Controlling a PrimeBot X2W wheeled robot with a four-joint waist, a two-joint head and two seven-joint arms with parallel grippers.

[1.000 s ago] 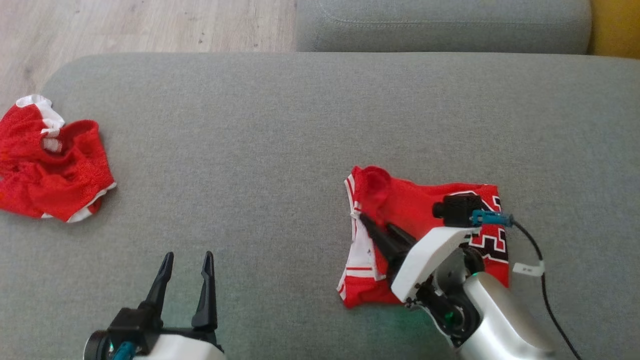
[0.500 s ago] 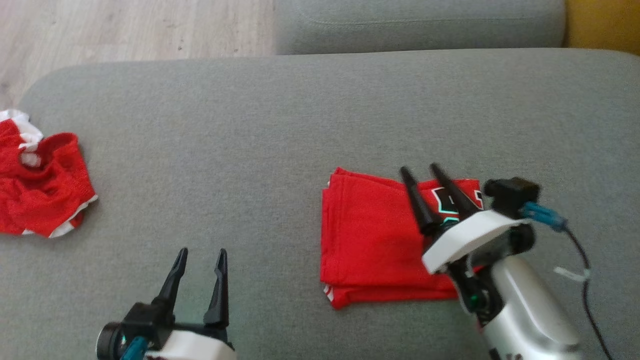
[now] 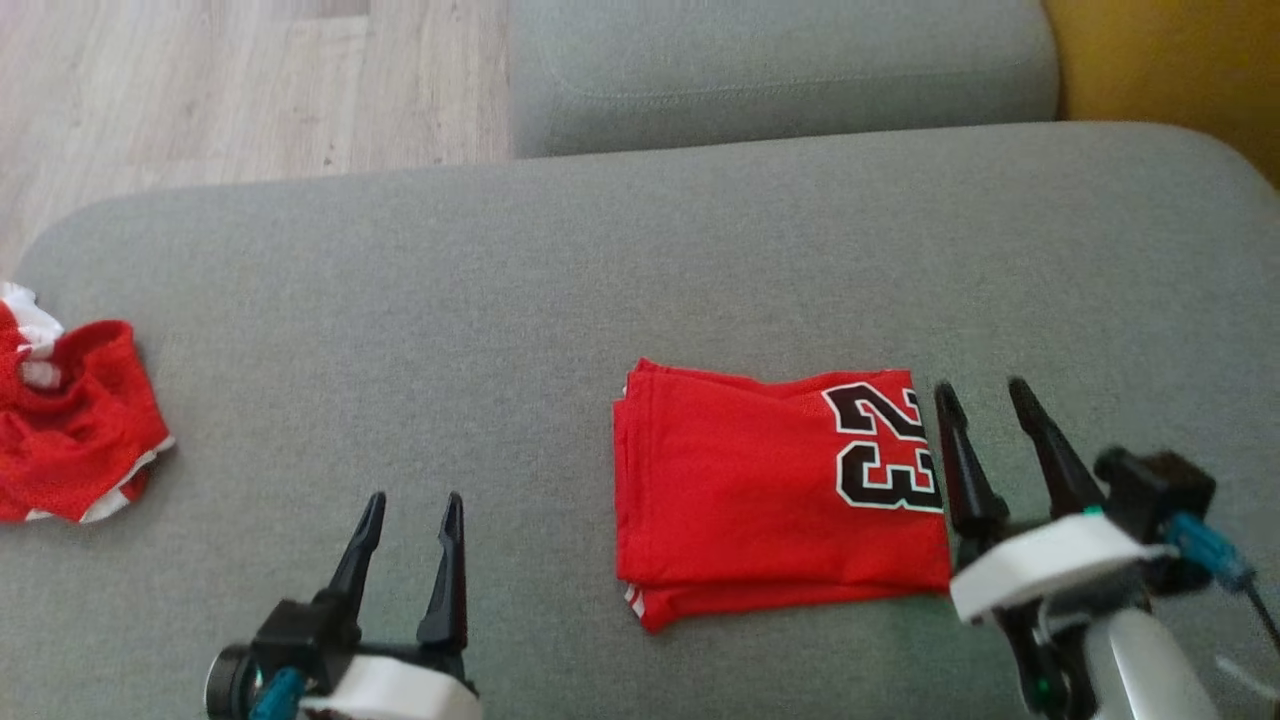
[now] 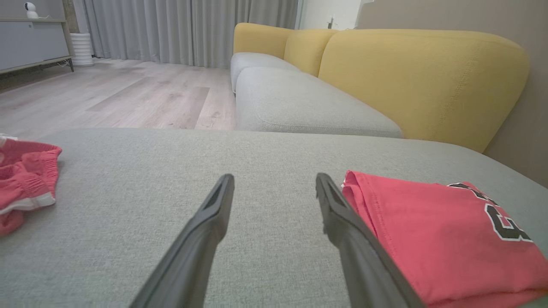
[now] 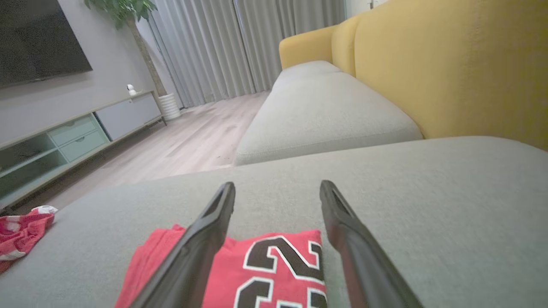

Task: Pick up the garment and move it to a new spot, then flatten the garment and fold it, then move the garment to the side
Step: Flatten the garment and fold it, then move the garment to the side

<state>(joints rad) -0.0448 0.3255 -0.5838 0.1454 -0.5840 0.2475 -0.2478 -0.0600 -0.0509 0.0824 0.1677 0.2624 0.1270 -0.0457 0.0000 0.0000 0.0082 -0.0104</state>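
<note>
The folded red garment (image 3: 760, 490), its 23 showing, lies flat at centre right on the grey sofa cushion (image 3: 450, 300). The right gripper (image 3: 982, 392) is just beside its right edge, jaws wide and empty. The left gripper (image 3: 415, 500), at lower left, is likewise wide. A crumpled red piece (image 3: 70, 440), perhaps shorts, lies at the left edge.
</note>
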